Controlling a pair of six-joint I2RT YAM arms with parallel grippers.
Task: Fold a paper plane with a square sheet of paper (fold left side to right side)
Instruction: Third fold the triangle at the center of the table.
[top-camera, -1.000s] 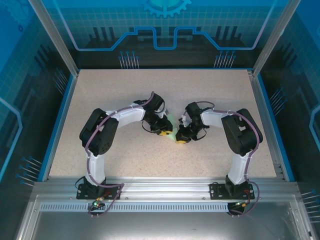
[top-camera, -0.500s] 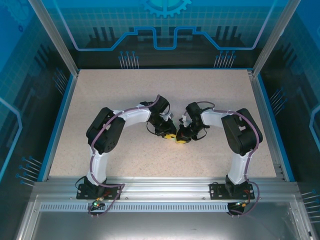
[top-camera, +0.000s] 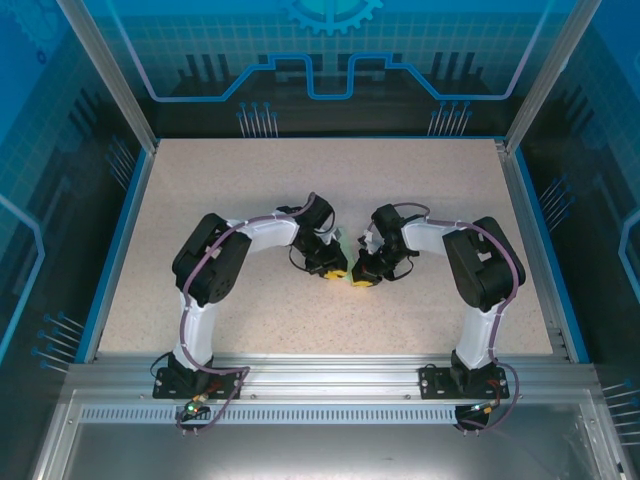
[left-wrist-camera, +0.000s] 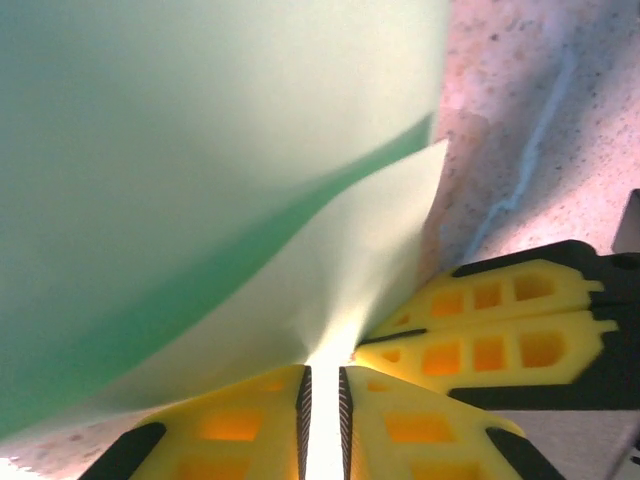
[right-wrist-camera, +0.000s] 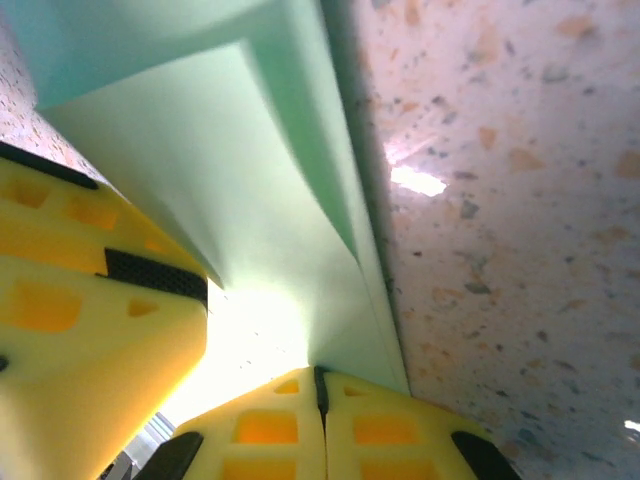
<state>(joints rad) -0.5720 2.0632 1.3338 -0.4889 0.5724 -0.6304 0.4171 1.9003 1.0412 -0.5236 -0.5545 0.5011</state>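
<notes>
Left end effector (top-camera: 337, 272) is part open at the green paper (left-wrist-camera: 200, 150) low over the bench (top-camera: 300, 180). Right end effector (top-camera: 360, 280), just at its 4 o'clock, pinches the paper.

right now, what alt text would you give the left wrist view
A folded mint-green paper billows up from the left gripper, which is part open at the bottom. The right gripper grips the paper's edge at lower right, with the speckled table behind.

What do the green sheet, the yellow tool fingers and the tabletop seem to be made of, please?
Green sheet: thin matte paper, curling and letting light through. Tool fingers: probably moulded plastic, smooth yellow with recessed pockets. Tabletop: speckled, glossy with glare, perhaps laminate.
</notes>
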